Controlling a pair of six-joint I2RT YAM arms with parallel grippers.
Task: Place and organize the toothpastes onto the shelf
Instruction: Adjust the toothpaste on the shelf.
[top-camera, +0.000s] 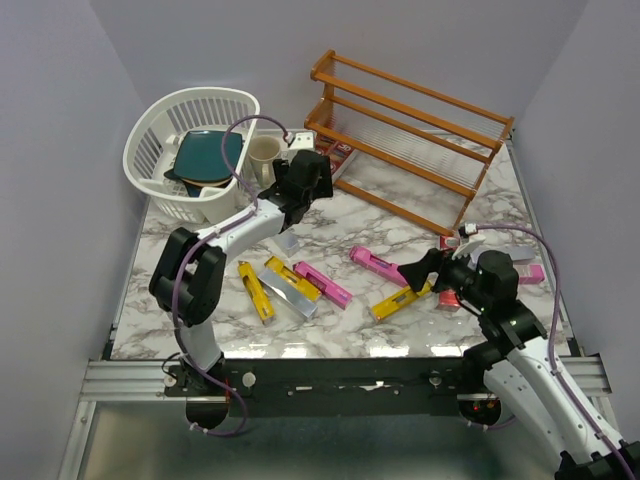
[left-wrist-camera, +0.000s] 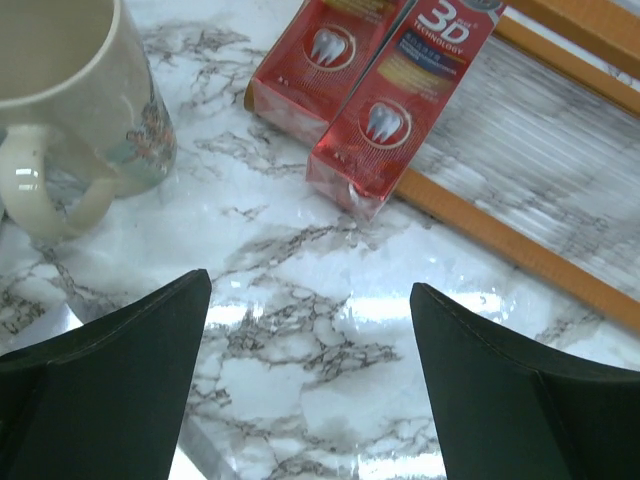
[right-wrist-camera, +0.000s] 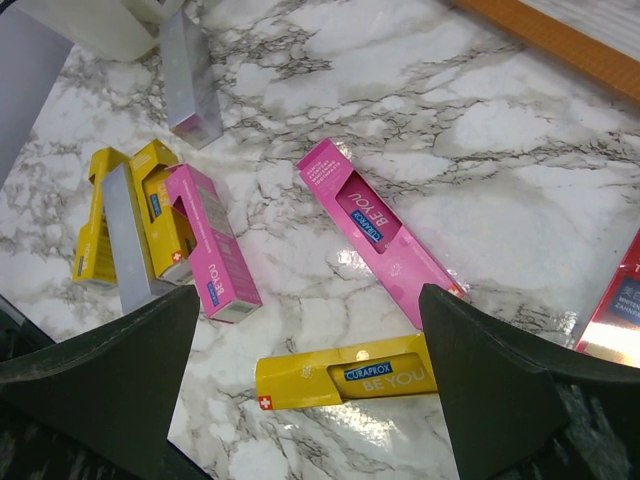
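Note:
The wooden shelf (top-camera: 410, 140) stands at the back right. Two red toothpastes (left-wrist-camera: 400, 110) (left-wrist-camera: 320, 60) lie side by side at its left end, the right one poking over the lowest front rail (left-wrist-camera: 520, 250). My left gripper (left-wrist-camera: 310, 285) hovers open just in front of them, with only marble between its fingers. My right gripper (right-wrist-camera: 310, 290) is open above a yellow toothpaste (right-wrist-camera: 345, 375), with a pink one (right-wrist-camera: 380, 230) just beyond. Further pink (right-wrist-camera: 210, 240), yellow (right-wrist-camera: 150, 200) and silver (right-wrist-camera: 125, 235) cartons lie in a loose cluster at mid-table (top-camera: 292, 285).
A beige mug (left-wrist-camera: 70, 110) stands left of the left gripper. The white basket (top-camera: 190, 150) holding a teal plate fills the back left. A silver carton (top-camera: 288, 240) lies under the left arm. Red (top-camera: 450, 297) and pink (top-camera: 530, 272) cartons lie beside the right arm.

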